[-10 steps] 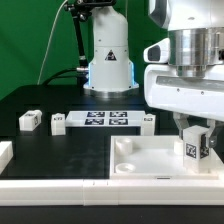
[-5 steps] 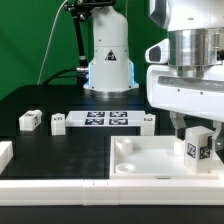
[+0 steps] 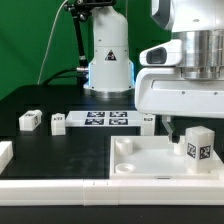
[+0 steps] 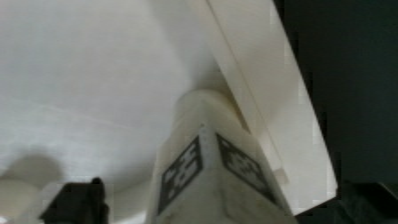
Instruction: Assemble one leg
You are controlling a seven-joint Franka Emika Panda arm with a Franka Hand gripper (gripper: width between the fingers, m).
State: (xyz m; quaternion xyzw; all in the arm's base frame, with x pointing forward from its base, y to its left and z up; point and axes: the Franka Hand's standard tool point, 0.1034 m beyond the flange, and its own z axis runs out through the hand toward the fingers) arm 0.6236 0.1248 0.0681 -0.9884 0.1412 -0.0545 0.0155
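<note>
On the tray: the leg (image 3: 198, 146) stands in the corner of the big white piece (image 3: 135, 160), on the exterior view's right
Axis: long axis upright, tag facing the camera
Progress: looks seated to me, maybe needs a tightening twist
My claw (image 3: 177, 124): right above it, open, not gripping
Spares: another leg (image 3: 29, 120) far left

the leg (image 3: 198, 144) is white and carries a black-and-white square marker tag; in the wrist view (image 4: 217, 170) the same pattern shows on two faces. the tray-like piece (image 3: 150, 166) is white. the table (image 3: 40, 148) is black. the marker board (image 3: 105, 121) is white with black-and-white tags. the backdrop (image 3: 30, 40) is green.
</note>
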